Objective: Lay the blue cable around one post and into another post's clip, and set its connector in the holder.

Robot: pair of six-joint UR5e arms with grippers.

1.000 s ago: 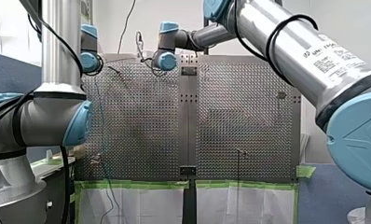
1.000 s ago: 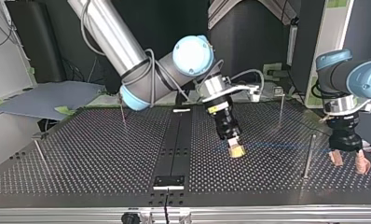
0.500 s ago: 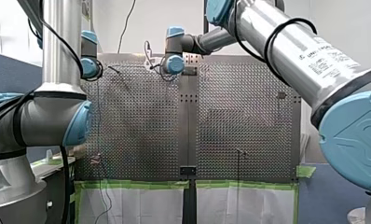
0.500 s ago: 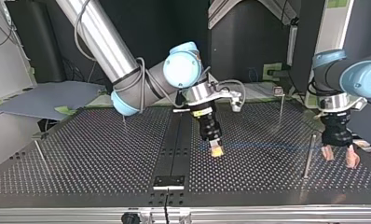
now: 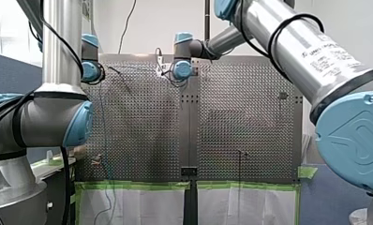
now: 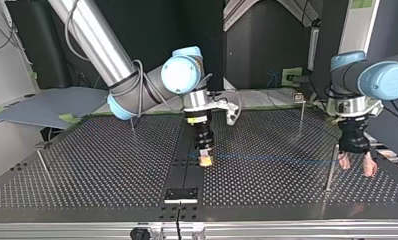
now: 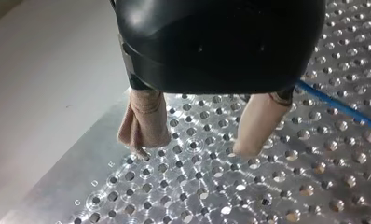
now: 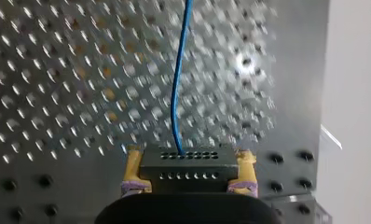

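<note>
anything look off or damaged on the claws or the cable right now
One thing: on my left claw, one pad looks creased and loose, the other smooth. Otherwise nothing stands out: my right claw grips the connector squarely, and the cable runs out of it without a kink.

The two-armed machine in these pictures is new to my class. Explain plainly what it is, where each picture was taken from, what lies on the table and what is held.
It is two robot arms at a perforated metal table. The front view looks over the table from behind the arms; the top view faces them from across it; each wrist view looks along one arm's jaws. Thin upright posts stand on the table. My right arm's jaws, with yellow pads, are shut on a black connector, and its blue cable trails across the table. My left arm's jaws, with beige pads, are open and empty.
</note>
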